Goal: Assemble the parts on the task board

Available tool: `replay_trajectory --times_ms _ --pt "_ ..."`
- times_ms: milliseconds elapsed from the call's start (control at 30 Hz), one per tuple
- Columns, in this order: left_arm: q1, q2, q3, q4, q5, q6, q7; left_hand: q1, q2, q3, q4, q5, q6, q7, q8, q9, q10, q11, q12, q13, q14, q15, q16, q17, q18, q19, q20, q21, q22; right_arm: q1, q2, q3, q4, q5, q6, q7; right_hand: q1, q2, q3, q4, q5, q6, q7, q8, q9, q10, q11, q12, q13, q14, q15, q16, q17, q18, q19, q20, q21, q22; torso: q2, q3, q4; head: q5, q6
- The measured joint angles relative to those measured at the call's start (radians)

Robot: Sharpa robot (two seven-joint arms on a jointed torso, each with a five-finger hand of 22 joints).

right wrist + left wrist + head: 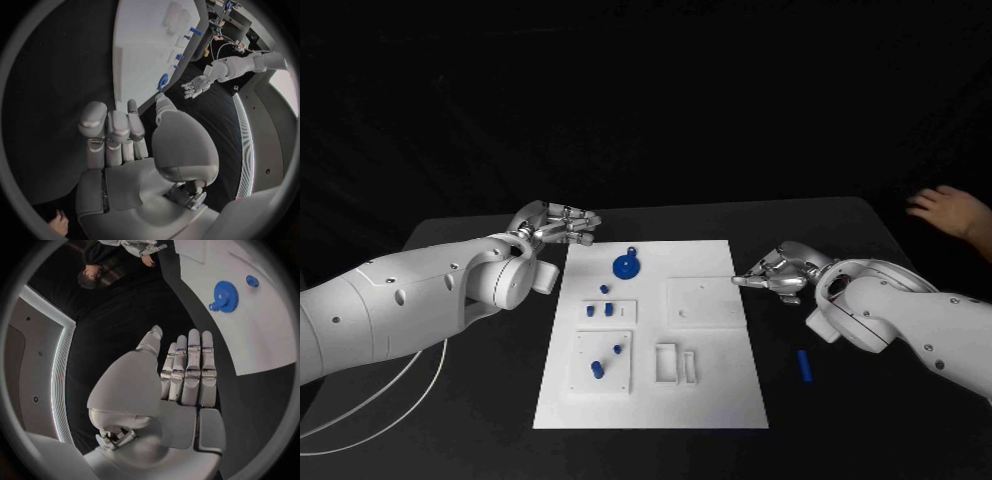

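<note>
The white task board lies in the middle of the black table. A blue gear sits near its far edge, and several small blue parts stand in its left-hand blocks. One blue peg lies on the table to the right of the board. My left hand hovers beyond the board's far left corner, fingers straight, holding nothing. My right hand is at the board's right edge, fingers curled and empty. The left wrist view shows the left hand with the gear ahead of it. In the right wrist view the right hand points along the board.
White raised blocks and two slotted holders stand on the board's middle and right. A white cable loops on the table at the left. A person's hand rests at the table's far right corner.
</note>
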Motion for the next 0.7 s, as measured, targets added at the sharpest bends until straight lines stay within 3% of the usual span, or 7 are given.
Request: replay_trajectory --times_ms 700 --pt "0.000 0.000 0.000 -0.001 0.008 0.000 0.003 0.000 0.000 0.000 0.000 0.000 0.000 0.000 0.000 0.000 0.000 0.000 0.000 0.000 0.000 0.000 0.000 0.000 0.000 0.000 0.000 0.000 -0.002 0.001 0.003 0.001 -0.010 0.009 -0.007 -0.005 -0.005 0.005 -0.003 -0.003 0.016 0.000 0.000 0.000 0.001 0.000 0.000 0.000 -0.004 0.000 0.000 0.000 -0.004 0.000 0.000 0.000 0.000 0.000 0.000 0.0015 -0.0012 -0.007 0.001"
